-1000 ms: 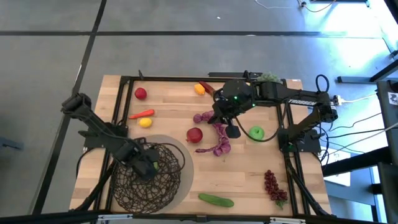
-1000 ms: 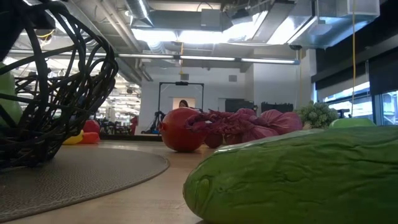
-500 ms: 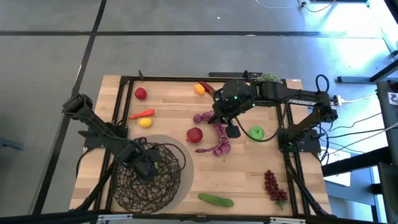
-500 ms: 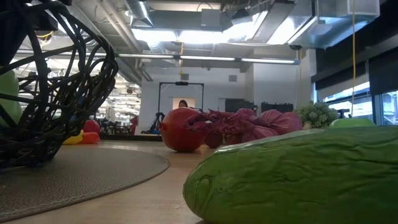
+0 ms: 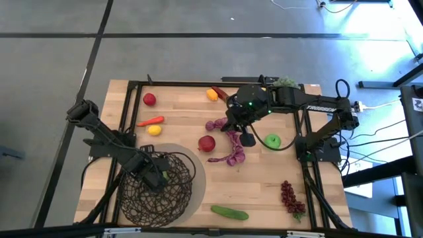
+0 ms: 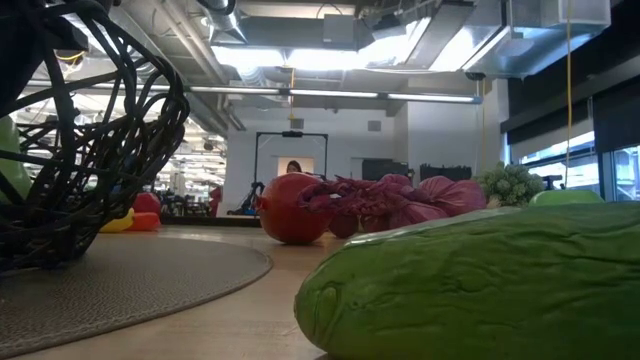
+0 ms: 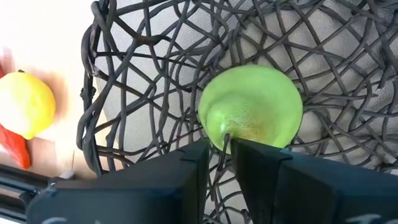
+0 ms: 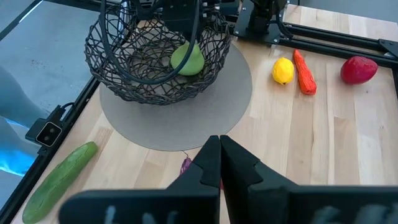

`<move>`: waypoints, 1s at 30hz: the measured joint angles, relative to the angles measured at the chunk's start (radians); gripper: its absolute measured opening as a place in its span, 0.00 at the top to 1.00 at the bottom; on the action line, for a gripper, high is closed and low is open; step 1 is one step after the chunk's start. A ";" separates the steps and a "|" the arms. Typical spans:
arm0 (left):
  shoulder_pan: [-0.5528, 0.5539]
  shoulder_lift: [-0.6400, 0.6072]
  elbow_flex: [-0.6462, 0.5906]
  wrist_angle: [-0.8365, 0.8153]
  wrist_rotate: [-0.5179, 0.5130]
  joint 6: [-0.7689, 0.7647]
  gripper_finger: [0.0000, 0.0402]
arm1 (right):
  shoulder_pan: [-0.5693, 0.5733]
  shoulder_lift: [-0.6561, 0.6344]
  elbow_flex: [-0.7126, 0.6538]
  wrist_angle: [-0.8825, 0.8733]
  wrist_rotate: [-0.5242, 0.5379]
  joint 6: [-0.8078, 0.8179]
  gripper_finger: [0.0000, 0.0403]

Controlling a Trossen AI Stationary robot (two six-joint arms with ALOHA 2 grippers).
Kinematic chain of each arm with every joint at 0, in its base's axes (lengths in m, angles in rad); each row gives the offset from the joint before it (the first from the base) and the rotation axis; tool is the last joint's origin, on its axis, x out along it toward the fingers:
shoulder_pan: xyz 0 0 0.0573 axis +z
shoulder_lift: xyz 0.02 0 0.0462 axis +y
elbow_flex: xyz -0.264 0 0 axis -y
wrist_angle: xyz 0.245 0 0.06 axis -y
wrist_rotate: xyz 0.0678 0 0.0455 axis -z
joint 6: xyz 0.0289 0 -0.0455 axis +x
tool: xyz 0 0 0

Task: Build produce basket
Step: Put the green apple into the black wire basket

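The dark wire basket [image 5: 155,188] stands on a round grey mat [image 5: 196,173] at the table's near left. A green fruit [image 7: 252,106] with a thin stem lies inside it on the mesh floor; the right wrist view also shows the green fruit [image 8: 186,59]. My left gripper [image 7: 222,155] points down into the basket just above the fruit, its fingers slightly open with the stem [image 7: 225,142] in the narrow gap. My right gripper [image 5: 246,139] hangs shut above the table's middle, over a purple bunch [image 5: 231,149]. My left gripper has the green fruit's stem [image 7: 225,142] standing between its two fingertips, which come from above. I cannot tell whether either finger touches the stem. The fruit rests on the basket's mesh.
Loose produce lies on the table: a red apple [image 5: 207,143], a green apple [image 5: 272,140], a cucumber [image 5: 229,212] near the front edge, dark-red grapes [image 5: 289,197], a lemon [image 5: 154,130], a red-orange chili [image 5: 152,121] and a red fruit [image 5: 149,99] at the far left.
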 joint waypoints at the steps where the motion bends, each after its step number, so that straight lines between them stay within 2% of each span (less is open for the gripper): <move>1: 0.000 0.000 0.000 -0.001 0.003 0.000 0.84 | 0.000 0.000 0.000 0.000 0.000 0.000 1.00; 11: -0.005 -0.116 -0.001 0.013 0.044 0.001 0.84 | -0.001 0.000 0.000 0.001 0.000 0.000 1.00; 19: 0.015 -0.223 -0.001 0.008 0.031 -0.018 0.84 | -0.001 0.000 0.000 0.002 0.000 0.002 1.00; 25: 0.080 -0.343 -0.001 0.000 -0.064 -0.074 0.84 | -0.001 0.000 0.000 0.003 0.000 0.084 1.00; 30: 0.170 -0.441 -0.001 -0.016 -0.165 -0.097 0.84 | -0.001 0.000 -0.001 0.003 -0.001 0.086 1.00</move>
